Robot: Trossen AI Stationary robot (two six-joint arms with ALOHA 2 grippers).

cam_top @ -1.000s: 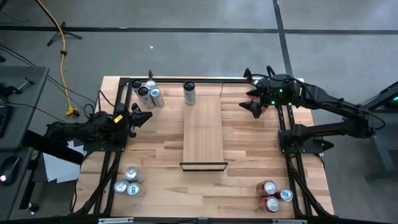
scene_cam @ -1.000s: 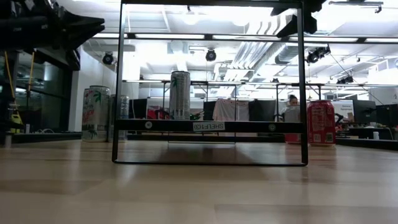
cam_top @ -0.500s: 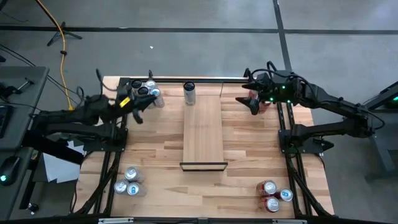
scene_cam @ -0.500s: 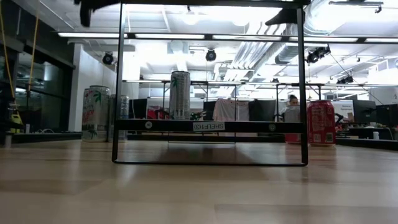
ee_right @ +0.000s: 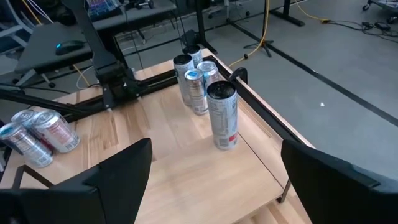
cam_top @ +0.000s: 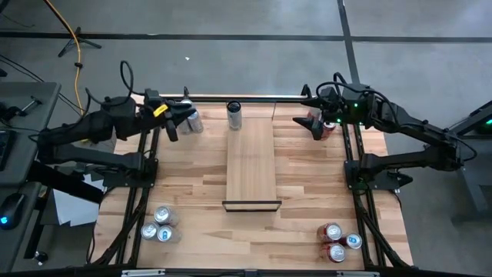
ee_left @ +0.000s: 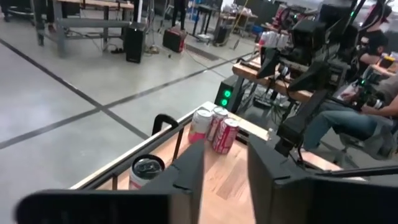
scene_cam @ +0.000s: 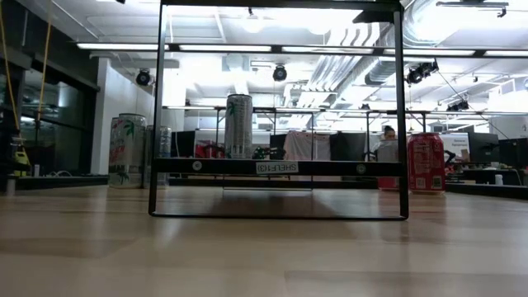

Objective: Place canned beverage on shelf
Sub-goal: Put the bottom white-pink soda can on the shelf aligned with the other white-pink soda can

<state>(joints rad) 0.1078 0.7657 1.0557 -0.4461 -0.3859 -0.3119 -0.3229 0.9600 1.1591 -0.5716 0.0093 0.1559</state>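
Your left gripper [cam_top: 174, 125] hung over the far-left corner of the table [cam_top: 307, 223], high above the cluster of silver cans [cam_top: 189, 118] standing there; in its wrist view the two fingers [ee_left: 186, 177] stood a narrow gap apart with nothing between them. Your right gripper [cam_top: 314, 123] sat over the far-right part of the table, by the red can [cam_top: 327, 127] near the black rail, with its fingers [ee_right: 118, 171] spread wide and empty. The shelf [cam_top: 251, 161] lay lengthwise down the middle of the table, its black edge bar at the near end. A tall silver can [cam_top: 234, 115] stood upright at the shelf's far end; you could see it from table height [scene_cam: 238, 125] behind the black frame, and the right wrist view showed it on the pale board near its corner [ee_right: 222, 116]. Three more cans [cam_top: 160, 223] sat at the near left of the table and three others [cam_top: 338, 241] at the near right, well apart from both arms.
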